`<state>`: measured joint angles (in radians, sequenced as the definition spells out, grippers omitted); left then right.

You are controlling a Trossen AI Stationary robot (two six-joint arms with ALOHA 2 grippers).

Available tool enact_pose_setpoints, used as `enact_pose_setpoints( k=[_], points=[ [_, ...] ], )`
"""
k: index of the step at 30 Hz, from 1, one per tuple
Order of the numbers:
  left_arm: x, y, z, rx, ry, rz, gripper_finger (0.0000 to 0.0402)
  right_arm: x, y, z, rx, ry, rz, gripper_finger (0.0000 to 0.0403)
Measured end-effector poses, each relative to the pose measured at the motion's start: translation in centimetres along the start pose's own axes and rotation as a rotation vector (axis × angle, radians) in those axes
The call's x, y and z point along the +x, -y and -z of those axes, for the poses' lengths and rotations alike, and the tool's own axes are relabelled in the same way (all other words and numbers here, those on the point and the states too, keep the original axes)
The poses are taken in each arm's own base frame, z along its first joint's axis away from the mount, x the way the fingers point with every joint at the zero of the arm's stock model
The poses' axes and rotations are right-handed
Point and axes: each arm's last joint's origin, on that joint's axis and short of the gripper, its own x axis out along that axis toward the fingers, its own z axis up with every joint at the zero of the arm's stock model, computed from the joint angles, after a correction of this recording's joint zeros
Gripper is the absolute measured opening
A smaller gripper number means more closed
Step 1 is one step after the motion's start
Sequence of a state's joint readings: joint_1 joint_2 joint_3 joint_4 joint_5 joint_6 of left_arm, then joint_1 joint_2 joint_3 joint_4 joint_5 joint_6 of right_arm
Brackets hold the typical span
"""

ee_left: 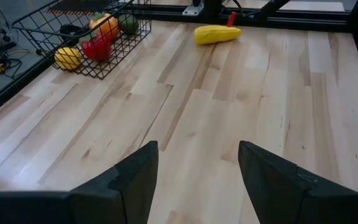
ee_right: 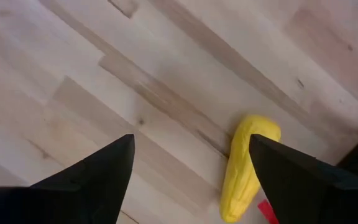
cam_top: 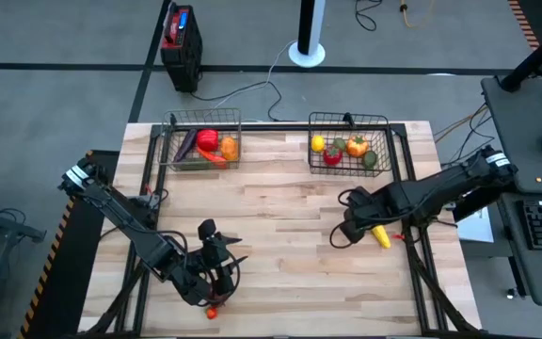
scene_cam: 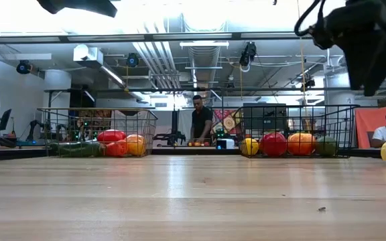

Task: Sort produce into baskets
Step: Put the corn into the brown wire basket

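Observation:
A yellow produce piece (cam_top: 381, 235) lies on its side on the wooden table at the right, long and bumpy in the right wrist view (ee_right: 244, 168). My right gripper (cam_top: 343, 234) hangs open above the table just to its left, fingers pointing down; the piece lies beside one finger (ee_right: 291, 168), not between the two. The left basket (cam_top: 170, 141) holds red, orange, purple and green pieces. The right basket (cam_top: 386, 141) holds yellow, red, orange and green ones. My left gripper (ee_left: 197, 146) stands open over bare table near the front edge (cam_top: 226, 266), with nothing between its fingers.
A small red-orange piece (cam_top: 213, 312) lies at the table's front edge below my left arm. A small red thing (ee_right: 266, 211) sits right beside the yellow piece. Both baskets stand along the far edge, with bare wood between them and the arms. People show in the room behind.

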<state>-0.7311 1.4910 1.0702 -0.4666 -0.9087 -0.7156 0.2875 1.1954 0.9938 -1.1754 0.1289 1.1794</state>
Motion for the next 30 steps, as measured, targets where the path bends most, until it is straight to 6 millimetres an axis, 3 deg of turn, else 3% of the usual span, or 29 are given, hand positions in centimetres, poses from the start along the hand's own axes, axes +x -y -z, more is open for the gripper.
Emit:
enact_pose_setpoints(
  k=[15,30],
  points=[
    [0.0,-0.1,-0.1,0.049,0.035,-0.040,0.0205,4.5,2.5,2.4,0.127,-0.110,0.172,0.0318],
    [0.1,-0.2,-0.2,0.050,0.035,-0.043,0.0205,7.5,4.2,3.6,0.135,-0.163,0.231,0.0307]
  ],
)
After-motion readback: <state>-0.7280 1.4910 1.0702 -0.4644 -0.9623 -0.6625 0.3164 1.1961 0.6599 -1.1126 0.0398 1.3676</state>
